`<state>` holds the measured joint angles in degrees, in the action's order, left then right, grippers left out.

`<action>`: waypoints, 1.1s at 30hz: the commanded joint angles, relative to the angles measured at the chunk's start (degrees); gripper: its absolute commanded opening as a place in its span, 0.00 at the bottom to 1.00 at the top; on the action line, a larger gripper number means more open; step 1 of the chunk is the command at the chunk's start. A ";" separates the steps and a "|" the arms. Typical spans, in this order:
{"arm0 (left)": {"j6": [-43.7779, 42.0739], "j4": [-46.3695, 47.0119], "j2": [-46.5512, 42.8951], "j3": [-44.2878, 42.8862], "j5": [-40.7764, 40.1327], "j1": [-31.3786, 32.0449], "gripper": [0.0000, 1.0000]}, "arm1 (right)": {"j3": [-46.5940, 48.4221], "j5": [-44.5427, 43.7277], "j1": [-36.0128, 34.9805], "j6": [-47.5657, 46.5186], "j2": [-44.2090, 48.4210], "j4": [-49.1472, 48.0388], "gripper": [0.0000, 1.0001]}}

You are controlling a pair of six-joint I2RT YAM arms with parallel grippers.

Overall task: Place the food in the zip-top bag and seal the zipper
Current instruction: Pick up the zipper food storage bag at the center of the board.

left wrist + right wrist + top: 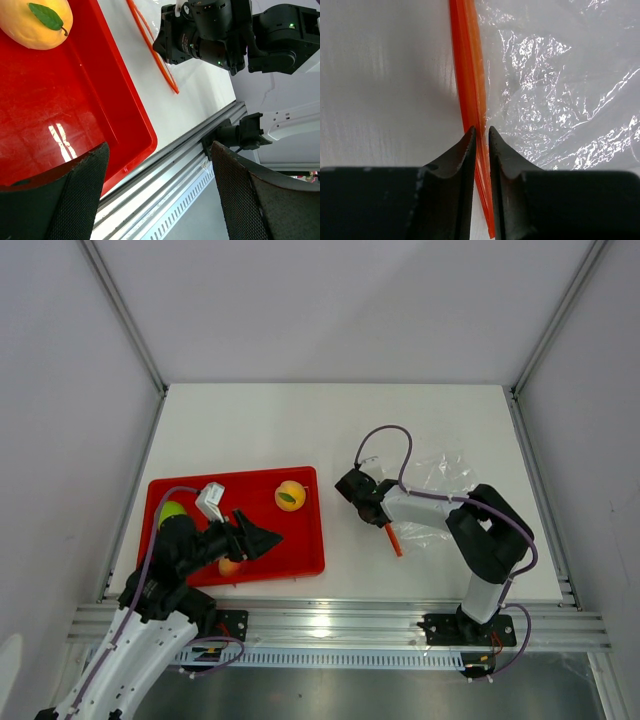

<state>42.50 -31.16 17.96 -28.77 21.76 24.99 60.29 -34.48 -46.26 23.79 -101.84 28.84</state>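
The clear zip-top bag (442,476) lies flat on the table at the right, under my right arm. Its red-orange zipper (394,539) runs along the left edge and also shows in the right wrist view (467,65). My right gripper (481,131) is shut on the zipper, which passes between the jaws. The yellow-orange fruit (290,496), the green apple (172,512) and the peach (229,566) lie in the red tray (300,555). The brown fruit is out of view. My left gripper (268,538) hovers open and empty over the tray's near right part.
The red tray's corner (145,140) is close to the table's near metal rail (330,618). In the left wrist view the yellow-orange fruit (35,22) is at the top left and the right arm's gripper (200,35) stands beyond the tray.
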 commanded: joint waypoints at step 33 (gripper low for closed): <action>4.17 21.48 17.89 -0.84 -3.12 15.61 0.72 | -0.61 21.55 -1.99 8.28 27.57 0.96 0.00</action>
<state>45.21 -15.68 33.43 -26.98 21.47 38.76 59.35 -17.45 -47.07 29.52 -77.14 29.67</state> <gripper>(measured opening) 0.723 0.006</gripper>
